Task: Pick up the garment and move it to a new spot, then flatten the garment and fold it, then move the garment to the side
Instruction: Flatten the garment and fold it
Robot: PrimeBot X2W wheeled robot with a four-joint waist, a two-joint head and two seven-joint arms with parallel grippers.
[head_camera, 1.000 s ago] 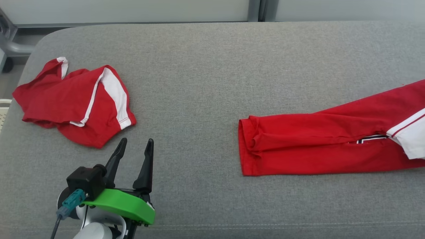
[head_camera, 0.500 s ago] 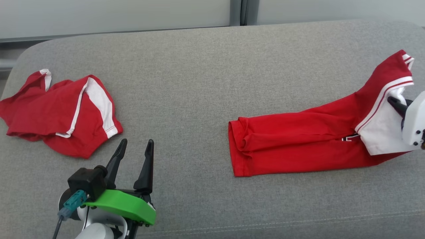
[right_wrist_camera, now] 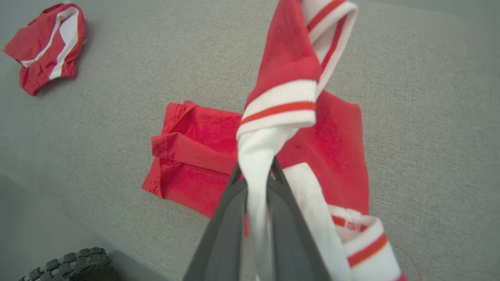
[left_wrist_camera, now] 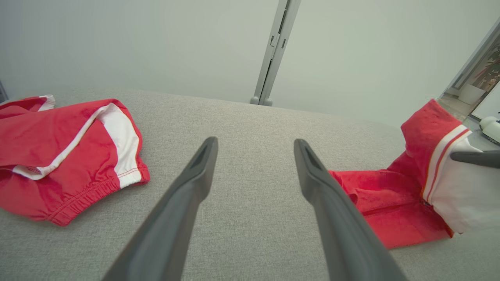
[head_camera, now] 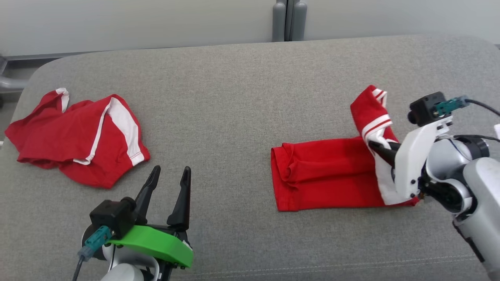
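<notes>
The garment (head_camera: 328,171) is a red shirt with white, red-striped trim, lying right of centre on the grey cushion. My right gripper (head_camera: 373,146) is shut on its white end and holds that end lifted above the red body. The right wrist view has the white cloth pinched between the fingers of the right gripper (right_wrist_camera: 256,169), with the striped cuff standing above them and the red body (right_wrist_camera: 195,152) flat below. My left gripper (head_camera: 172,170) stands open and empty near the front edge, well left of the garment (left_wrist_camera: 375,195); in its own view the left gripper (left_wrist_camera: 256,142) points at bare cushion.
A second red piece with white bands, the crumpled shorts (head_camera: 78,140), lies at the far left, also seen as shorts (left_wrist_camera: 58,144) and shorts (right_wrist_camera: 47,47). The grey cushion (head_camera: 234,97) has rounded back corners. A grey post (head_camera: 287,19) stands behind it.
The head camera has shifted. My right gripper has come into view and carried the garment's white end up and leftward over the red body, so the garment lies shorter. The left gripper stays open.
</notes>
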